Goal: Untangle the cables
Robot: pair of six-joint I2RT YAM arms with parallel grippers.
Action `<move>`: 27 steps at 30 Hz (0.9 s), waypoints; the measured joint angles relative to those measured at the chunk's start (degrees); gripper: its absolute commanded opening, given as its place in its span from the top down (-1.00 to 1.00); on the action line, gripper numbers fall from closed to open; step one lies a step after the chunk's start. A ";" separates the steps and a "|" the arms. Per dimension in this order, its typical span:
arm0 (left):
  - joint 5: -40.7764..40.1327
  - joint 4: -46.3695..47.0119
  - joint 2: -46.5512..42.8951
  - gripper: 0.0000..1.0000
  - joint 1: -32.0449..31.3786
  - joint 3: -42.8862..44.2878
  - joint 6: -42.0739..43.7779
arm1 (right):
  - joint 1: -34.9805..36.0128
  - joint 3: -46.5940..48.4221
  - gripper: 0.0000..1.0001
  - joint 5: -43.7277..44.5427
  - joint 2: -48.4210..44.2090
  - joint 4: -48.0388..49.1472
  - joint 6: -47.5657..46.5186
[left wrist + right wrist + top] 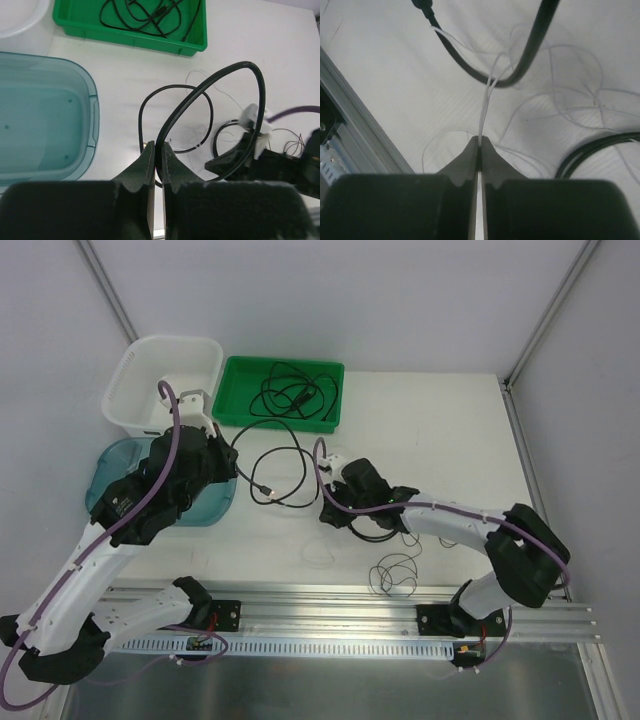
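- Your left hand [159,149] is clamped on a thick black cable [257,90]. The two fingers stand together with the cord pinched between their tips, and from there it rises in one big loop toward the right arm.
- Your right hand [480,144] is closed on the thin white cable [485,100]. It goes up from the fingertips as a doubled strand and meets a black cord that crosses above.
- The tangle lies in the middle of the desk [440,430], between the two hands. The hair-thin dark wire [397,575] makes small loops near the metal rail [330,602] at the near edge.
- A second black cable [292,392] is coiled inside the green tray [232,408] at the back edge. The white basket [130,365] stands just beside the tray on the left. The blue tub [94,115] is in front of the basket, partly under the left arm.
- For moving, the widest bare part of the desk is to the right of the tray and behind the right arm, up to the right edge.
- In the top view the left fingers show at the end of the arm, with the black cable coming out of them.
- The white cable is almost lost against the desk from above. Only the right wrist view shows it pinched, with faint thin loops lying around it.
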 measured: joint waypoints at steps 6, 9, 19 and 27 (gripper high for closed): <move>-5.77 -0.02 -1.03 1.00 1.99 -1.92 1.79 | -5.14 -2.32 0.99 3.82 -18.32 -7.74 -2.99; -7.34 -0.07 -0.83 1.00 5.40 -3.02 2.69 | -10.91 -2.34 0.99 6.05 -29.05 -13.38 -4.26; -8.09 -0.15 2.67 1.00 16.55 -5.29 4.55 | -28.79 9.42 0.99 9.79 -44.00 -35.21 -8.09; -6.62 -0.28 4.52 1.00 24.00 -6.86 5.49 | -35.08 16.63 0.99 9.86 -45.40 -41.66 -7.65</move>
